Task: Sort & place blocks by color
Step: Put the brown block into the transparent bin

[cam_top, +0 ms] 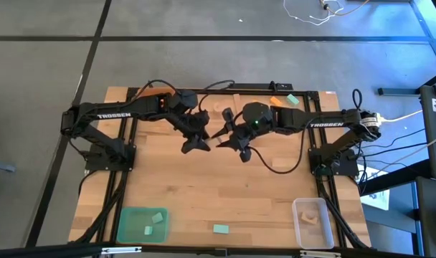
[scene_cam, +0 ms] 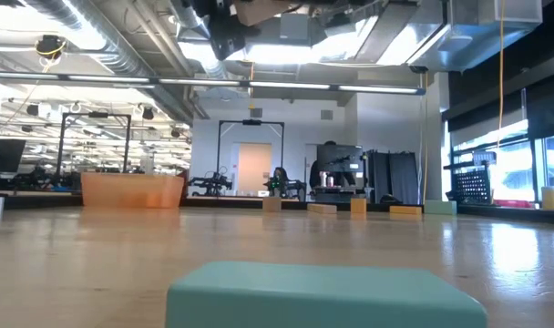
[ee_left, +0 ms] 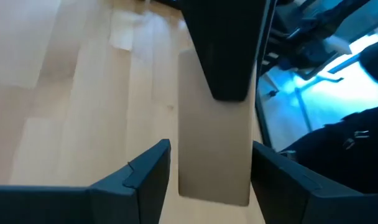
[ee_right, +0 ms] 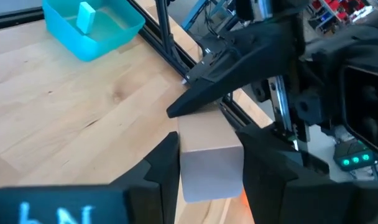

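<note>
Right gripper point(ee_right: 211, 149) pinching a pale block point(ee_right: 211, 165) flat between both pads, one pad against each long side. Left gripper point(ee_left: 211, 155) set around the same pale block from the opposite end, one dark finger point(ee_right: 204, 84) lying over the block's far end in the right wrist view. Left gripper opening, letting go of the block. Grippers nose to nose over the middle of the table point(cam_top: 204, 193), left gripper point(cam_top: 196, 143) and right gripper point(cam_top: 229, 140) almost touching, both lifted well off the wood, only the left one seen at the top edge of the low view. Both arms stretched inward from their side mounts, wrists angled toward each other. Bare wood under and in front of the grippers, wide open strip down to the near edge. Green tray point(cam_top: 140, 223) at the near left corner with two teal blocks point(cam_top: 158, 216) inside. Clear tray point(cam_top: 311, 222) at the near right corner holding one pale piece point(cam_top: 310, 213). Loose teal block point(cam_top: 220, 229) by the near edge between the trays, close up in the low view. Orange block point(cam_top: 279, 104) and another teal one point(cam_top: 292, 99) at the far edge behind the right arm, side by side. Spare pale block point(cam_top: 227, 115) on the wood just behind the grippers. Orange box beyond the table at the far left.
</note>
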### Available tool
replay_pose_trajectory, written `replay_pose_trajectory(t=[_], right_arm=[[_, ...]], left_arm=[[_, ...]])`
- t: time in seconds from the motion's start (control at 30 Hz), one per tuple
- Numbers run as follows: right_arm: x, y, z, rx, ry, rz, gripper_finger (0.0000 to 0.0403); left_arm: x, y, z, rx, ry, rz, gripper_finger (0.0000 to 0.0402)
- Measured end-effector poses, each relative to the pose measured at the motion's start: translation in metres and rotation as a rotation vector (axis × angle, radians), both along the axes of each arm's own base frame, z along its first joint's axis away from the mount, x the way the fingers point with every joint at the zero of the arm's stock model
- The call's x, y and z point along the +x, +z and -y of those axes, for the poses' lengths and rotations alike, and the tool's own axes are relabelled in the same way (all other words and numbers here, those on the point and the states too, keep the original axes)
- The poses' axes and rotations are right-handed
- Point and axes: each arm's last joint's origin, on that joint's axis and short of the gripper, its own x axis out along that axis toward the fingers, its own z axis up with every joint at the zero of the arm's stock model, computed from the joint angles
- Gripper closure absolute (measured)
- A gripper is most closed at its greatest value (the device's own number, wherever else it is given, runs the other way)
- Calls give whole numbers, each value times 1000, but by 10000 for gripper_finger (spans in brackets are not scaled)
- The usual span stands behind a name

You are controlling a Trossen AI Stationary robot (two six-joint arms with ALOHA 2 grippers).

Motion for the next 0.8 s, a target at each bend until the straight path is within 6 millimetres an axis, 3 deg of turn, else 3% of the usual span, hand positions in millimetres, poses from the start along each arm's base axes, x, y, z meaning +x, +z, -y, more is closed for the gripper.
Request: replay_pose_trajectory(t=[0.43,0.67,0.8], right_arm=[[-26,22,-7,94,-101,-18,269],[-65,39,-22,154,-365,-74,269],[-93,43,-33,283,-547,-130,269]], left_arm=[[-5,-10,-8,314,130,-103,198],[-9,-11,-21,376,184,-130,198],[-11,-11,-29,385,201,-131,198]])
